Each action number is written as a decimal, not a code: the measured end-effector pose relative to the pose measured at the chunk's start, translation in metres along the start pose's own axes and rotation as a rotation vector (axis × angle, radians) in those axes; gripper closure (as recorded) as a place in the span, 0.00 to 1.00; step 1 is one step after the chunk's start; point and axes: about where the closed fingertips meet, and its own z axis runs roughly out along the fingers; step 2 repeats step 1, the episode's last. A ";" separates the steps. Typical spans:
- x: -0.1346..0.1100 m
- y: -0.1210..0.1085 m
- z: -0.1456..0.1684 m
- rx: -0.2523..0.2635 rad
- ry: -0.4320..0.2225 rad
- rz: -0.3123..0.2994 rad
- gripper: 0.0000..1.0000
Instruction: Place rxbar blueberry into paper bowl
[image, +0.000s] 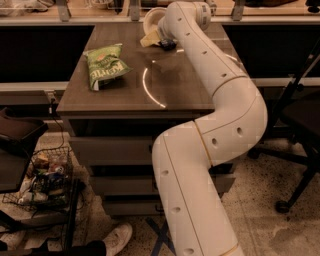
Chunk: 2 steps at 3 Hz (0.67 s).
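My white arm reaches across the brown table (125, 90) to its far edge. The gripper (161, 39) is there, mostly hidden behind the wrist, right against the paper bowl (151, 19). The bowl is off-white and looks tipped up on its side at the table's far end. A small dark piece (168, 45) sticks out below the wrist. I cannot tell whether it is the rxbar blueberry or part of the gripper. The bar does not show clearly anywhere else.
A green crinkled chip bag (105, 64) lies on the left half of the table. A wire basket (45, 175) of odds and ends stands on the floor at left. An office chair base (295, 165) is at right, and a shoe (117, 239) is near the bottom.
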 end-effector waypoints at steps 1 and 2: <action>0.000 0.000 0.000 0.000 0.000 0.000 0.00; 0.000 0.000 0.000 0.000 0.000 0.000 0.00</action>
